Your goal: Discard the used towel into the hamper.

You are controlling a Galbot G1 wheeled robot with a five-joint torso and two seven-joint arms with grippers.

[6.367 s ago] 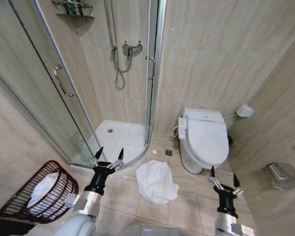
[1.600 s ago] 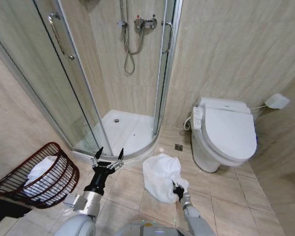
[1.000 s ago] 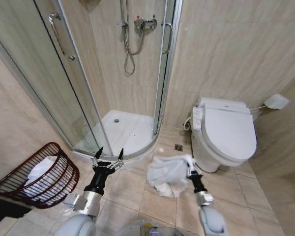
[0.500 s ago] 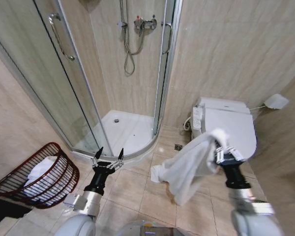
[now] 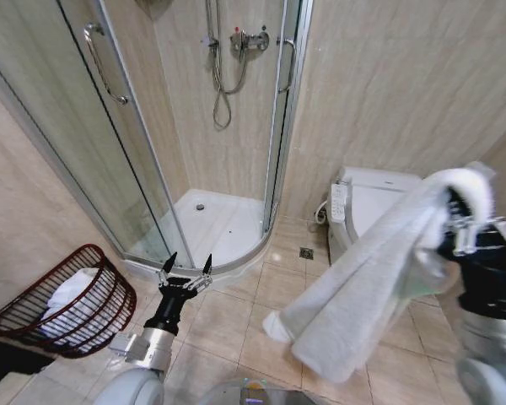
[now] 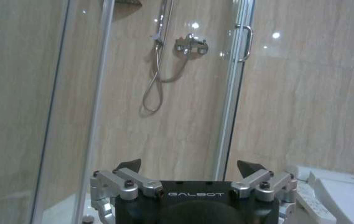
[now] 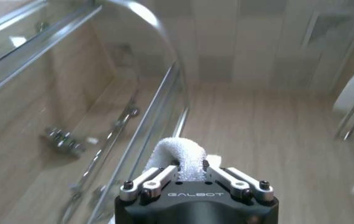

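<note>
Hamper sits at roughly 8 o'clock in the head view, on the floor tiles against the left wall, tipped so its mouth faces the room, with a white cloth already inside it. Left gripper hovers just right of it, near the shower tray lip, fingers spread apart and holding nothing; in the left wrist view it points at the shower mixer.

Used towel hangs off the floor at 3 to 5 o'clock, long axis running diagonally from its free lower end at centre up to the pinch point at far right, in front of the toilet. Right gripper is clamped on its top fold; right wrist view shows the fold squeezed between the fingers.

Key relation: the hamper lies well apart from the towel, across the full width of the view at about 8 o'clock from the right gripper. The left arm is nearer the hamper, but the right one carries the load.
</note>
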